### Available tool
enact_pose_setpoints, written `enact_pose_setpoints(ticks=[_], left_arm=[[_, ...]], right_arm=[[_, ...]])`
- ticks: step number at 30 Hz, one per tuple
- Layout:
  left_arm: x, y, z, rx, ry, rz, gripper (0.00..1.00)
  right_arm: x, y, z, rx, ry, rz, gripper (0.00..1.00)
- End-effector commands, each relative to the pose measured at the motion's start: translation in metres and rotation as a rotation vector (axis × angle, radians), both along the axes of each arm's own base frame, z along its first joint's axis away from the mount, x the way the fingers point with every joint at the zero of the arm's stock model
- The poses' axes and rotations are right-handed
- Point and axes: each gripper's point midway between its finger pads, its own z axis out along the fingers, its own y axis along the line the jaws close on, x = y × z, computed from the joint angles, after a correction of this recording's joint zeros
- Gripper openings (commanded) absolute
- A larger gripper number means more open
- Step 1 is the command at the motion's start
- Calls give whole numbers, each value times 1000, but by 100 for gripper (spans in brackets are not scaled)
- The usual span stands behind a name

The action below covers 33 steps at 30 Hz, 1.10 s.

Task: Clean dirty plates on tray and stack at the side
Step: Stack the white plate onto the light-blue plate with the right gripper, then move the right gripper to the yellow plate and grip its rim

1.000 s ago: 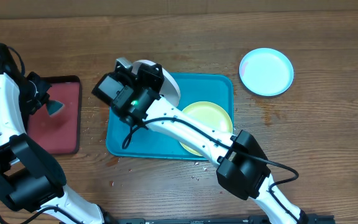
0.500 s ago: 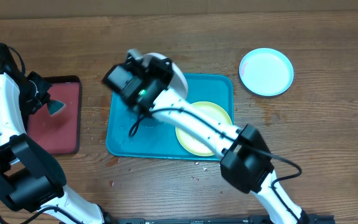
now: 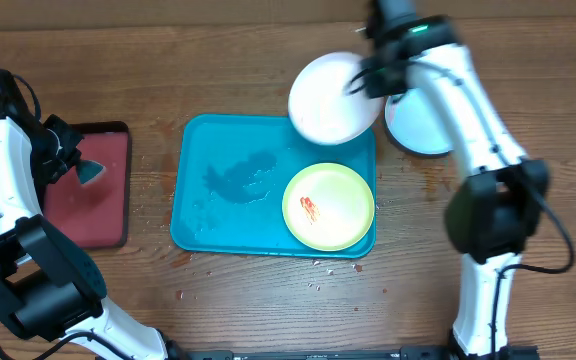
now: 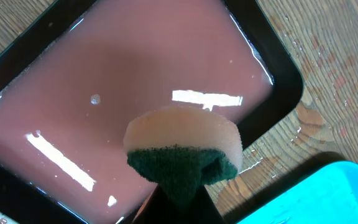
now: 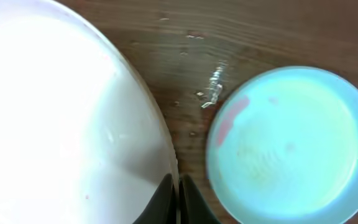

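My right pincer (image 5: 178, 190), nipped narrow on the rim of the white plate (image 3: 330, 98), has swung it from the left end of the turquoise tray (image 3: 230, 228) to beside the light-blue plate (image 5: 289, 144). My left pincer (image 4: 178, 193) clamps a sponge (image 4: 182, 146).

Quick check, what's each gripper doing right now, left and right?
left gripper: shut on the sponge.
right gripper: shut on the rim of the white plate.
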Motion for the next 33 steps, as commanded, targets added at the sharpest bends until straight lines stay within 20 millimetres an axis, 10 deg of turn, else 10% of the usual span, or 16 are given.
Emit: enact_pose_setpoints(ticks=[1,8,14,17,20,25,33], left_arm=[[1,1,0,-4,-6,4,4],[2,2,1,-2,-12,4,4],[3,2,1,0,-15,4,5],[3,2,1,0,-15,4,4],[3,2,1,0,-16,4,4],[3,2,1,0,-15,3,4],[3,2,1,2,-13,-10,4]], right_arm=[[0,-49,28,238,4,-108,4],[-22,-156,-13,240,108,-343,4],[-29,-193,-55,254,115,-423,4],[-29,-189,-72,277,112,-416,4],[-27,-177,-85,296,105,-392,33],[-34,-152,-87,319,150,-349,34],[-52,-92,-16,403,132,-212,35]])
